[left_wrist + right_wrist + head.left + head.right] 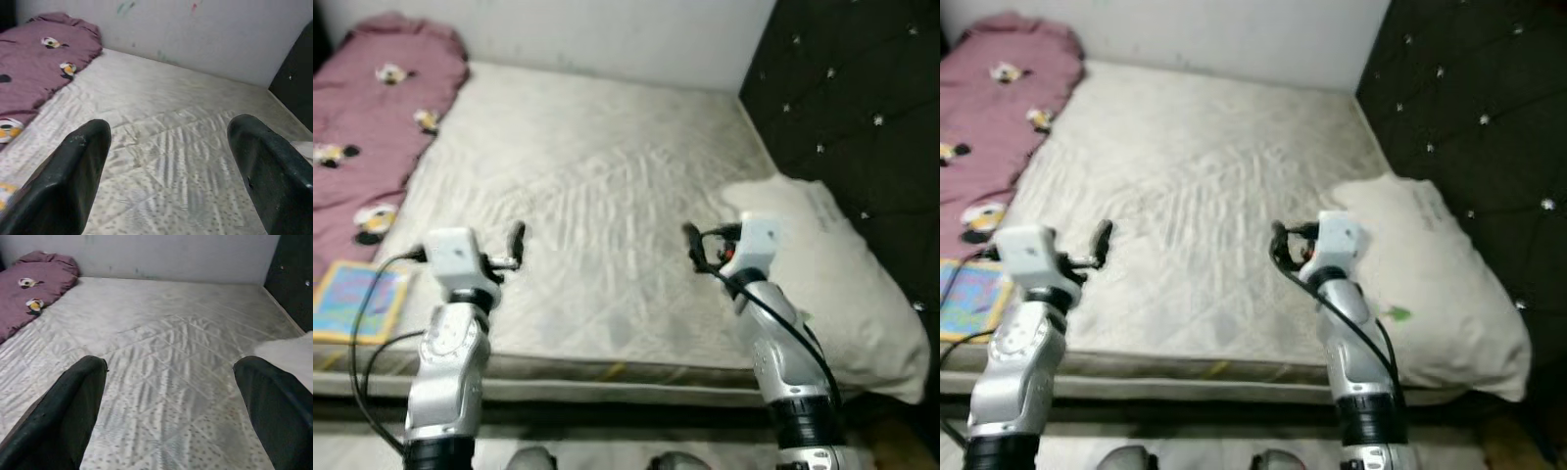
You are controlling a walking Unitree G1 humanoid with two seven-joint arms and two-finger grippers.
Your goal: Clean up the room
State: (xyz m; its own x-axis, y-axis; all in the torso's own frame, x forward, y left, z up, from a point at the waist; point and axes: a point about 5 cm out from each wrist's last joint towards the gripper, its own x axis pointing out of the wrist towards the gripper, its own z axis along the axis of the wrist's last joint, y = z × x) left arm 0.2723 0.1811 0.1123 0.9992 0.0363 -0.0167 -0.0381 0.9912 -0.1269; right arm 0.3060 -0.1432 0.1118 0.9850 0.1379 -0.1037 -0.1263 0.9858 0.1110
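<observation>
Book [357, 299], perhaps, beside blanket [372, 117]

A bedroom in a home. Ahead of the left gripper [516, 247] and right gripper [691, 245], a bare quilted mattress [597, 206] on a bed, no sheet on it. Beyond and outward of the left gripper, a rumpled pink blanket [374, 117] printed with cartoon figures; nearer, beside that arm, a colourful children's book [354, 299]. Just outward of the right gripper, a white pillow [832, 279] against a black tufted headboard [862, 108]. Farther off, a plain white wall [607, 34].
</observation>
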